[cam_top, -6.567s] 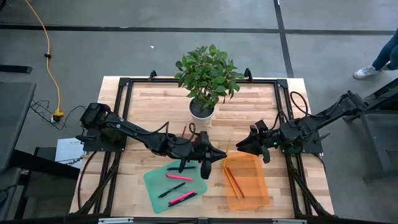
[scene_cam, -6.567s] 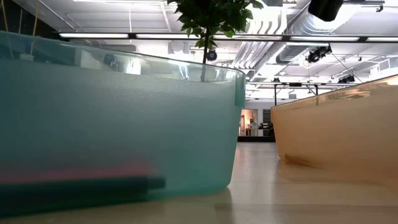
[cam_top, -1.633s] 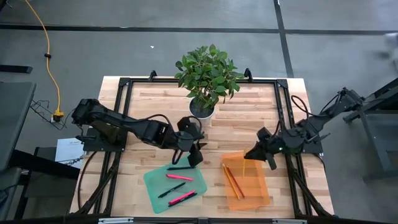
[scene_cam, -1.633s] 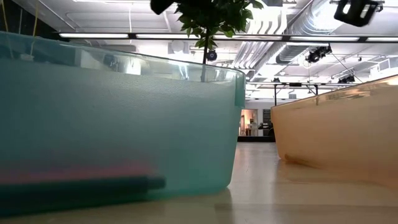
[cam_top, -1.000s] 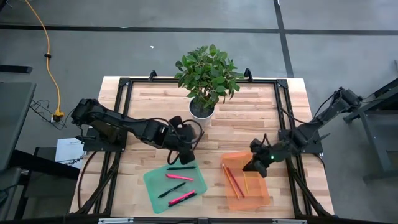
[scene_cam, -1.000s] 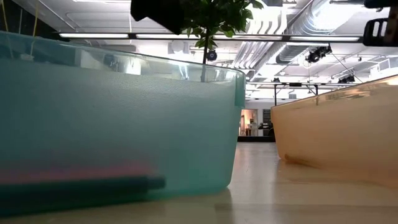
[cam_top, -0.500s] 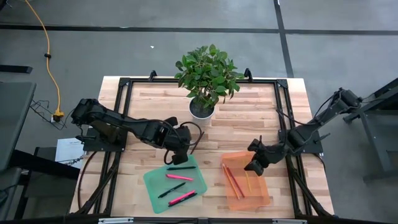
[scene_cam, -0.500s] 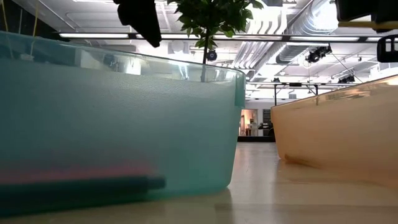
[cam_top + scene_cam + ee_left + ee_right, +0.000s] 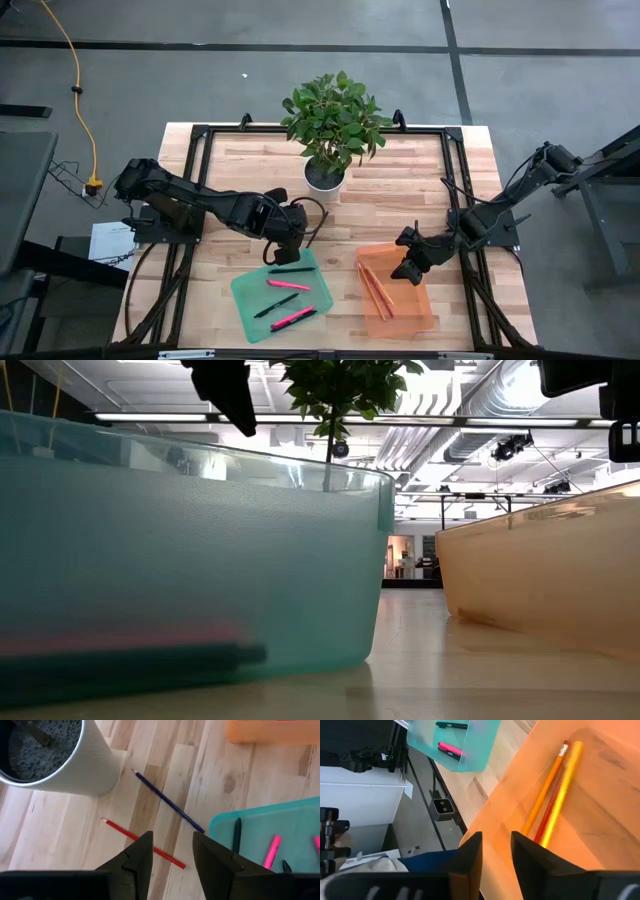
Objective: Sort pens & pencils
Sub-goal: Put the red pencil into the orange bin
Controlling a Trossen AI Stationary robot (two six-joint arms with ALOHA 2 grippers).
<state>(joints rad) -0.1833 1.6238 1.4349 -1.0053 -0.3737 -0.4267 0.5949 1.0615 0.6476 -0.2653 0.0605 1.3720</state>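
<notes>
I am a two-armed robot at a wooden table (image 9: 400, 190), sorting pens and pencils into two trays. My left gripper (image 9: 172, 851) hovers over the bare wood between the white plant pot (image 9: 60, 760) and the teal tray (image 9: 283, 295), its fingers parted a little with nothing between them. Just ahead of those fingers lie two loose pencils: a red pencil (image 9: 142, 843) and, toward two o'clock from it, a dark blue pencil (image 9: 167, 802) whose far end almost meets the teal tray's corner. The teal tray holds the pens, pink (image 9: 281, 285) and black (image 9: 291, 269). My right gripper (image 9: 496, 851) hangs over the orange tray (image 9: 395, 292), at three o'clock from the teal tray, fingers slightly apart and empty; below it, orange, red and yellow pencils (image 9: 555, 790) lie side by side on the tray floor. I judge the right arm's drop is done and the step in hand is the left arm's pick of a loose pencil. That calls for lowering straight onto the red pencil, straddling it across its width, and closing before lifting toward the orange tray.
</notes>
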